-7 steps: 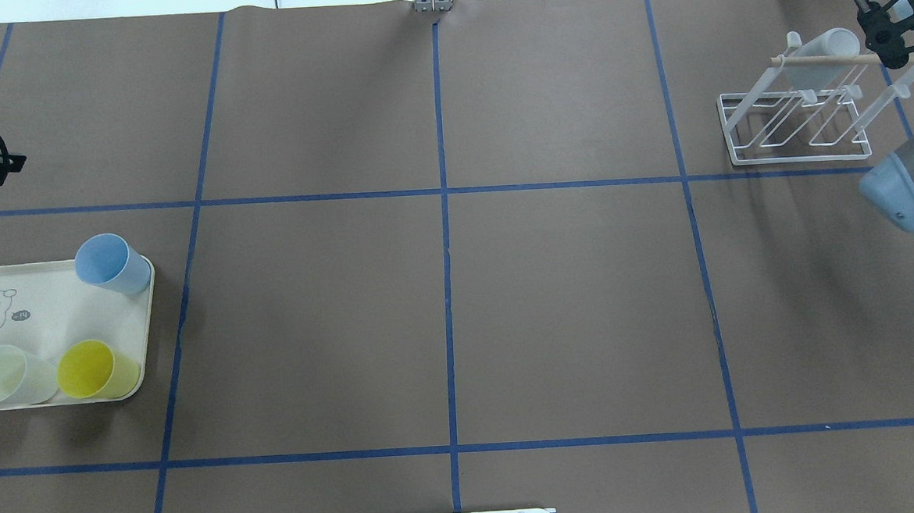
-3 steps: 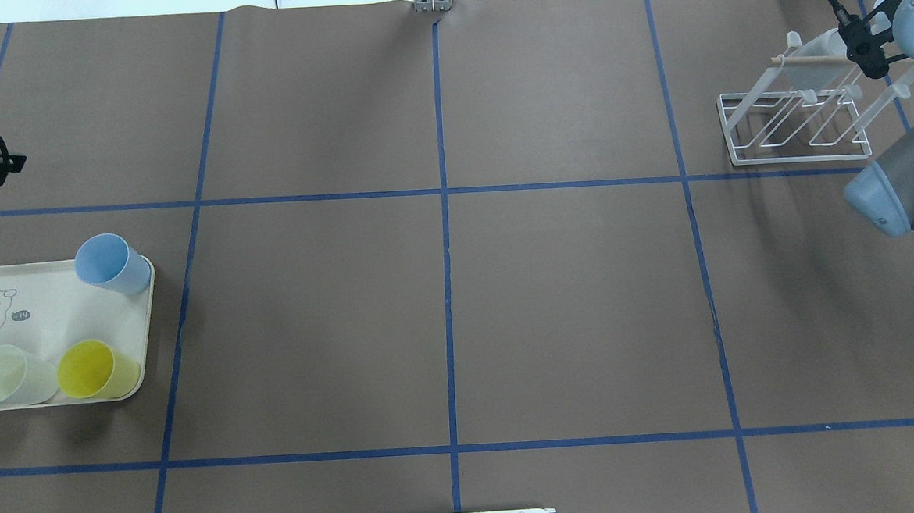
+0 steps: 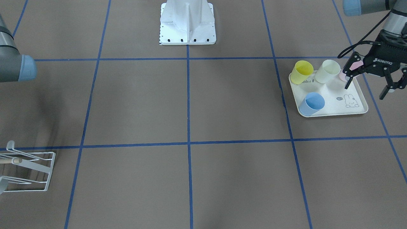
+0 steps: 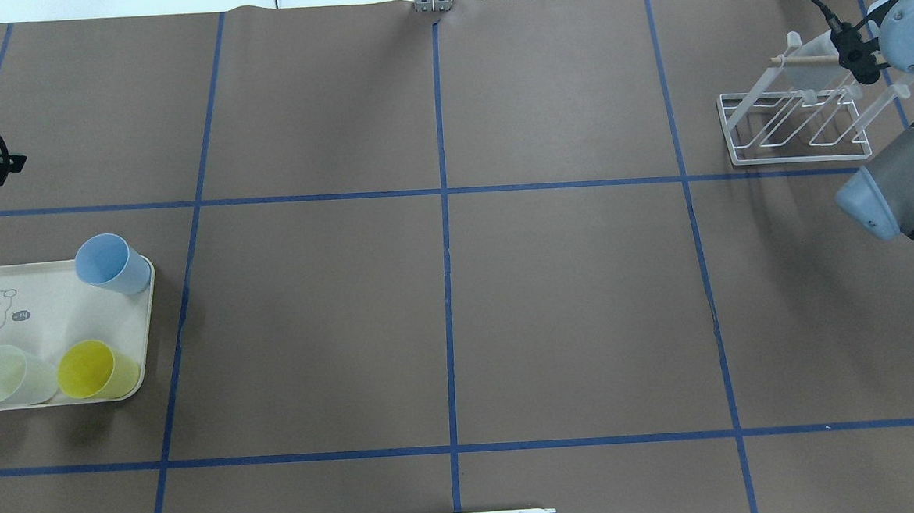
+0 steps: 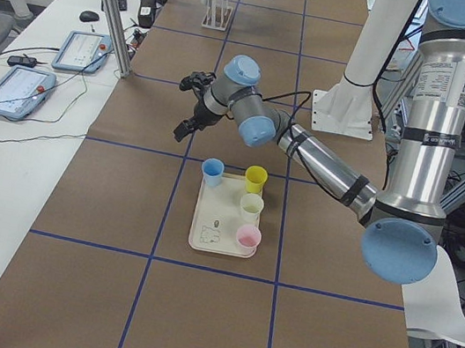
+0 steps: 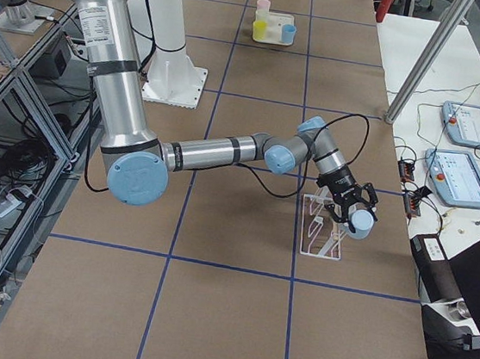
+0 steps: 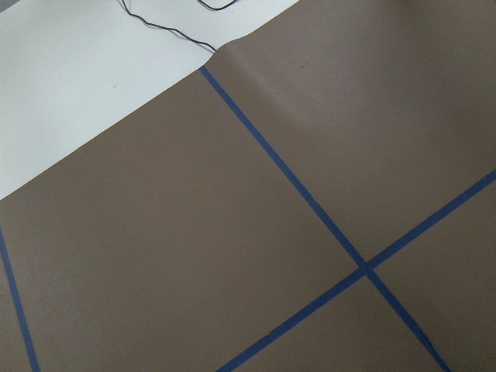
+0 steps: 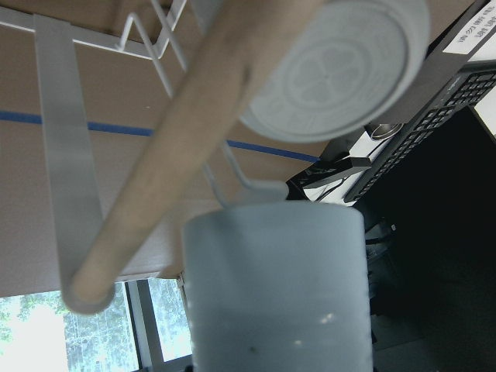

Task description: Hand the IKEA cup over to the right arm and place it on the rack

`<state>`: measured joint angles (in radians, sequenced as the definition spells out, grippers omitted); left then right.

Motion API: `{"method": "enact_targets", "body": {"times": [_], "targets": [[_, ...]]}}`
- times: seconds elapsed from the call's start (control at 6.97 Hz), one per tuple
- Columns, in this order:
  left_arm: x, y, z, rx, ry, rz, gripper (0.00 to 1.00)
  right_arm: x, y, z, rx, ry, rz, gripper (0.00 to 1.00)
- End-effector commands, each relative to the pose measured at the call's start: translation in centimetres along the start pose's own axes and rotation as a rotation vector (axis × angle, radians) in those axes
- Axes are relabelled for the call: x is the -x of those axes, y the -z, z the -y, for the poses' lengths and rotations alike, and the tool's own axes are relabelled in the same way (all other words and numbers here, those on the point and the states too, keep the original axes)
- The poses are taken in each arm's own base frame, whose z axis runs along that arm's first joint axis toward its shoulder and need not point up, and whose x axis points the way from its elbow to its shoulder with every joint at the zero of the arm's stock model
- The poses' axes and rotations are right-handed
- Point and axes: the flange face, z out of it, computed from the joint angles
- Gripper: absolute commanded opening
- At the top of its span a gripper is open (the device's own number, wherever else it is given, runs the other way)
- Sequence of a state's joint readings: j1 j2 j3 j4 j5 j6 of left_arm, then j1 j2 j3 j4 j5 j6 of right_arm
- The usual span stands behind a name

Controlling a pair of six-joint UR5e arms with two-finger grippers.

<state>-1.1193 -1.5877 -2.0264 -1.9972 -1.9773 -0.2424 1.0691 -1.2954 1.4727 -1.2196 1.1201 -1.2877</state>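
cream tray (image 3: 334, 92), printed "rabbit", carries four cups: yellow (image 3: 302, 72), pale green (image 3: 329, 70), pink (image 5: 248, 236), blue (image 3: 311, 103). one pale grey cup (image 8: 271, 294) sits by the dowel (image 8: 194, 132) of the one white rack (image 4: 794, 118), upper right of the overhead view. we read "robotiq" on the left gripper (image 3: 365, 90), its fingers spread wide and empty over the tray's edge; the right gripper (image 6: 353, 217) grips a pale cup.

The right arm (image 4: 891, 187) hangs over the rack (image 4: 806, 59), well apart from the tray (image 4: 53, 317) of cups (image 4: 105, 263).
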Motion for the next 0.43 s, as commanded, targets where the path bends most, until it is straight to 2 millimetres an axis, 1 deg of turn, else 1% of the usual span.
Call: {"method": "enact_targets", "body": {"times": [0.0, 0.29], "targets": [[0.02, 0.01, 0.00, 0.000, 0.000, 0.000, 1.00, 0.65, -0.64, 1.45, 0.027, 0.014, 0.005, 0.28], [-0.05, -0.03, 0.00, 0.000, -0.001, -0.001, 1.00, 1.03, -0.97, 1.60, 0.030, 0.019, 0.012, 0.29]]}}
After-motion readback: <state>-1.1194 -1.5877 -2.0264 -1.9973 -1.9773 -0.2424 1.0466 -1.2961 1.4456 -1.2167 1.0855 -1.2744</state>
